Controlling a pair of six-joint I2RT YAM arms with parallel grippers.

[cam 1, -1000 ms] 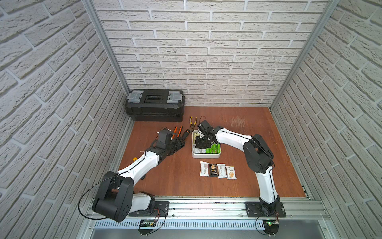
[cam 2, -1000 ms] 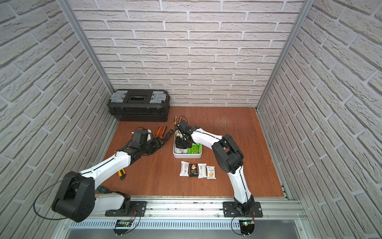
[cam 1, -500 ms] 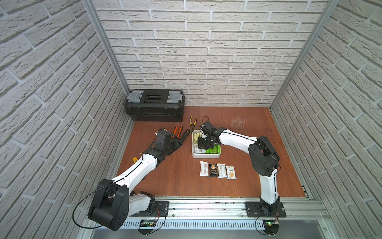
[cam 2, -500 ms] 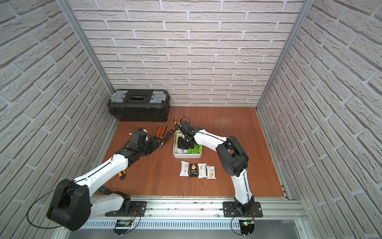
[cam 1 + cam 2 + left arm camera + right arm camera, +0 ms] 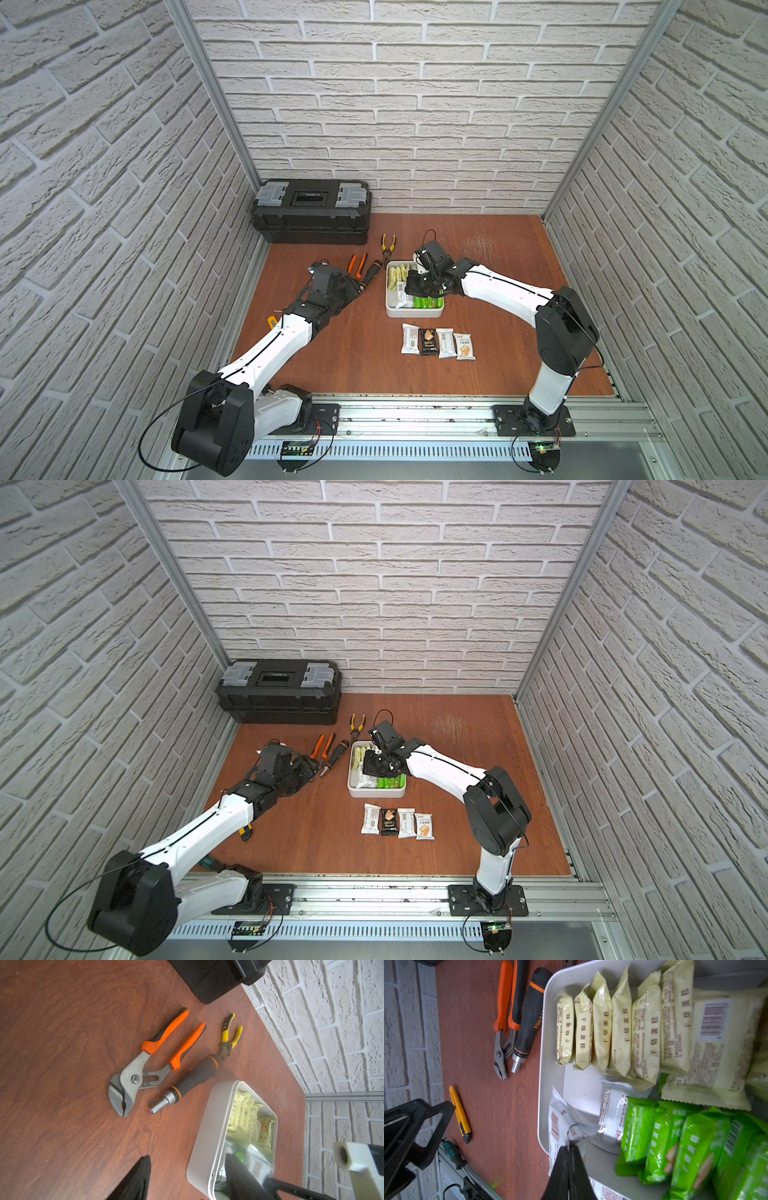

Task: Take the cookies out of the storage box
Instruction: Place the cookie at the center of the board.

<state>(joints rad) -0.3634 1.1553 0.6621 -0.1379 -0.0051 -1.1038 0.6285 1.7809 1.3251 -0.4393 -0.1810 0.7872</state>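
Note:
The storage box (image 5: pixel 413 313), a shallow white tray (image 5: pixel 542 1076), holds the cookies: a row of pale yellow packets (image 5: pixel 602 1028), green packets (image 5: pixel 675 1142) and white packets (image 5: pixel 610 1118). My right gripper (image 5: pixel 569 1147) is raised above the box (image 5: pixel 376 793), shut on the crinkled edge of a white packet (image 5: pixel 558 1124) by the box's wall. In both top views the packet shows left of that gripper (image 5: pixel 411 286). Several cookies (image 5: pixel 438 341) lie in a row on the table in front of the box. My left gripper (image 5: pixel 188 1155) hangs open and holds nothing, left of the box (image 5: pixel 209 1126).
A black toolbox (image 5: pixel 311 216) stands at the back left. Orange pliers (image 5: pixel 145 1061), a black screwdriver handle (image 5: pixel 193 1078) and yellow pliers (image 5: pixel 228 1036) lie between it and the box. A yellow utility knife (image 5: pixel 459 1113) and a green screwdriver (image 5: pixel 452 1151) lie near the left arm.
The right jaws have closed fully on the white packet's wrapper. The left arm has shifted slightly, its gripper staying open beside the tools.

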